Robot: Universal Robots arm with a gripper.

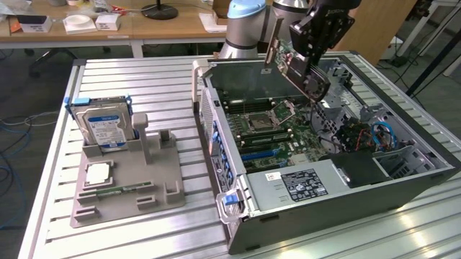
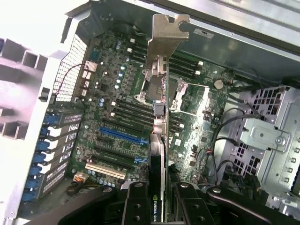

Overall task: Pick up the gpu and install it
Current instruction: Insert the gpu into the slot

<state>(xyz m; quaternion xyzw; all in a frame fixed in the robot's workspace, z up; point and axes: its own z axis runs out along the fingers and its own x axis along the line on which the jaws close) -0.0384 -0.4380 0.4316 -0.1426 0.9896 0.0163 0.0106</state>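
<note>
My gripper [image 1: 316,81] hangs over the open computer case [image 1: 403,194], shut on the gpu [image 1: 292,62]. The card is dark and flat, held tilted above the motherboard [image 1: 277,135], with its silver bracket [image 1: 271,40] towards the case's back wall. In the wrist view the gpu [image 2: 159,140] appears edge-on between my two black fingers [image 2: 136,204], and its bracket [image 2: 166,35] points away from the camera. It floats clear of the motherboard [image 2: 117,93], over the area between the processor socket and the blue expansion slot [image 2: 123,137].
A grey parts holder [image 1: 126,202] on the slatted table at the exterior view's left carries a hard drive [image 1: 103,125], a processor [image 1: 97,174] and a memory stick [image 1: 122,189]. Inside the case sit the power supply [image 1: 299,186], drive cage [image 2: 269,136] and loose cables [image 1: 381,135].
</note>
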